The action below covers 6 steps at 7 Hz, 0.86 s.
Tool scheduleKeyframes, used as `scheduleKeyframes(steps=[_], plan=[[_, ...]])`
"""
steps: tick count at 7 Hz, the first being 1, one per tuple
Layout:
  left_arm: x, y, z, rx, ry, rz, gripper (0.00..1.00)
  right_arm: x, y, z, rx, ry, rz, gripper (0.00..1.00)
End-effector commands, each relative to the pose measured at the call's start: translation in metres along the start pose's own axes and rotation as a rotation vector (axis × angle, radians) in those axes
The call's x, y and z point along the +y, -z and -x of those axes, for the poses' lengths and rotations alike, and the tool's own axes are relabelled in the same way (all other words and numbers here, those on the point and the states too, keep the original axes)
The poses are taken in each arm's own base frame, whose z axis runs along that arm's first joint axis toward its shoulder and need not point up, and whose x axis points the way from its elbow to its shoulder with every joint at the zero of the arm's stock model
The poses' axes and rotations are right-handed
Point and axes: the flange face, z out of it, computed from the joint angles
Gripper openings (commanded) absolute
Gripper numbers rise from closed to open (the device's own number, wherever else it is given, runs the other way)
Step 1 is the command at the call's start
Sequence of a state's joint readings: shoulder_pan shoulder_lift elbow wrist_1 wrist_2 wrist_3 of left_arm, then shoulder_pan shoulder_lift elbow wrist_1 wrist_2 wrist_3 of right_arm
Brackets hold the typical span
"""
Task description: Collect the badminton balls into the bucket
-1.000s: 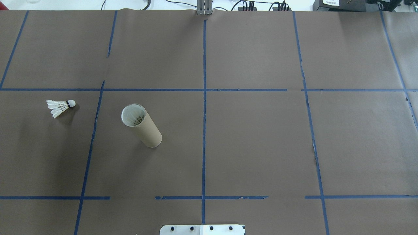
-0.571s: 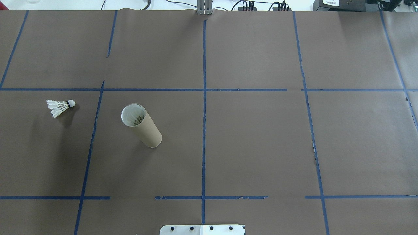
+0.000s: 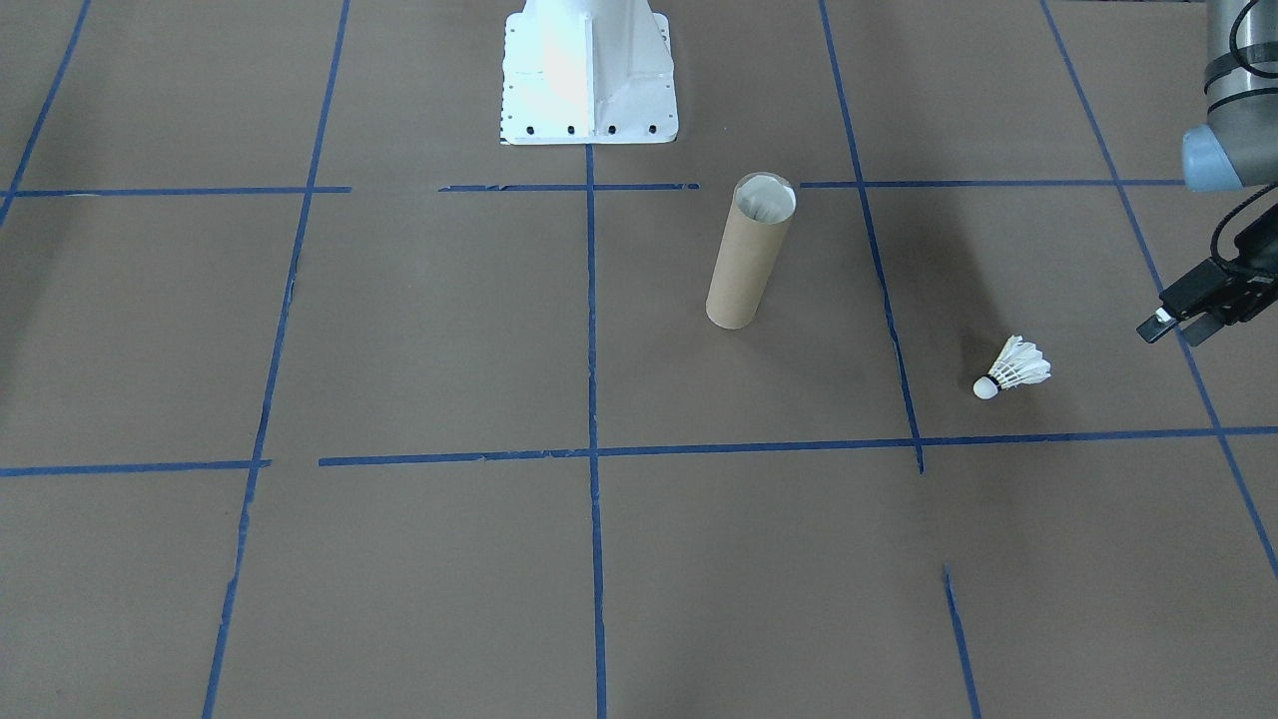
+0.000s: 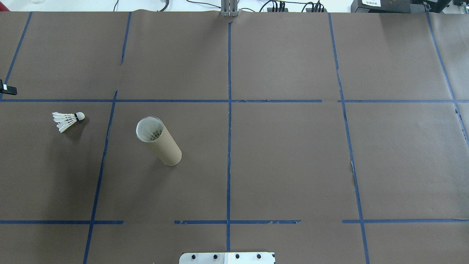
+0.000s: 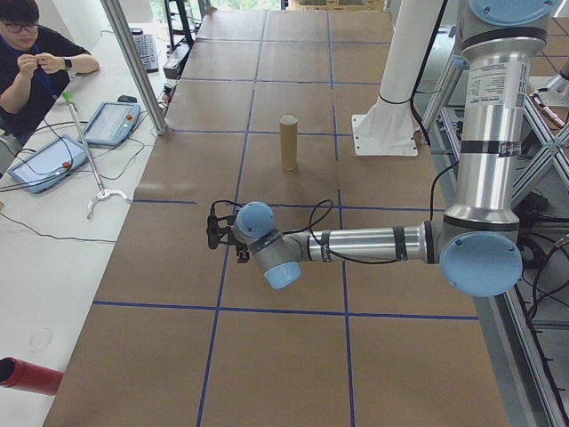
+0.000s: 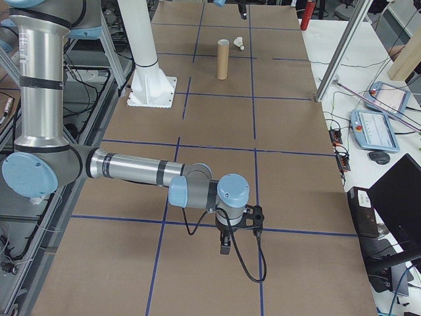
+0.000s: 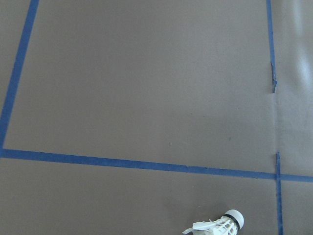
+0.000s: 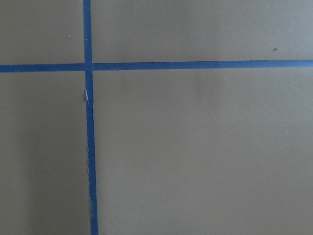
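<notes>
Left gripper [image 3: 1163, 328] high above table, short of shuttlecock [image 3: 1013, 367]

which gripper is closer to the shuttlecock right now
Left. The left gripper hangs short of the shuttlecock, near the table's left end. The right gripper is far off at the table's opposite end.

White feather shuttlecock [image 4: 68, 120] laid on side, cork toward tube; brown cardboard tube [image 4: 158, 140] stood upright, well apart, feathers seen inside.
</notes>
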State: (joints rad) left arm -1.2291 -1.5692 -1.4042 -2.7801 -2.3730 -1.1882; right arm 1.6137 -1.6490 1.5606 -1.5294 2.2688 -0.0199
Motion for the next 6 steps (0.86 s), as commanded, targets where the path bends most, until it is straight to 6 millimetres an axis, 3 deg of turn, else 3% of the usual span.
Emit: scheduleKeyframes(steps=[1,2,3,4,6], plan=[[0.034,-0.008,0.005,0.087,0.078,-0.049,1.00,0.000,0.000,0.000,0.000,0.000,0.000,1.00],[0.040,-0.015,0.000,0.123,0.115,-0.073,1.00,0.000,0.000,0.000,0.000,0.000,0.000,1.00],[0.058,-0.034,-0.002,0.163,0.147,-0.089,1.00,0.000,0.000,0.000,0.000,0.000,0.000,1.00],[0.071,-0.058,-0.019,0.187,0.191,-0.097,1.00,0.000,0.000,0.000,0.000,0.001,-0.001,1.00],[0.079,-0.073,-0.006,0.154,0.197,-0.077,1.00,0.001,-0.001,-0.001,0.000,-0.001,0.002,1.00]])
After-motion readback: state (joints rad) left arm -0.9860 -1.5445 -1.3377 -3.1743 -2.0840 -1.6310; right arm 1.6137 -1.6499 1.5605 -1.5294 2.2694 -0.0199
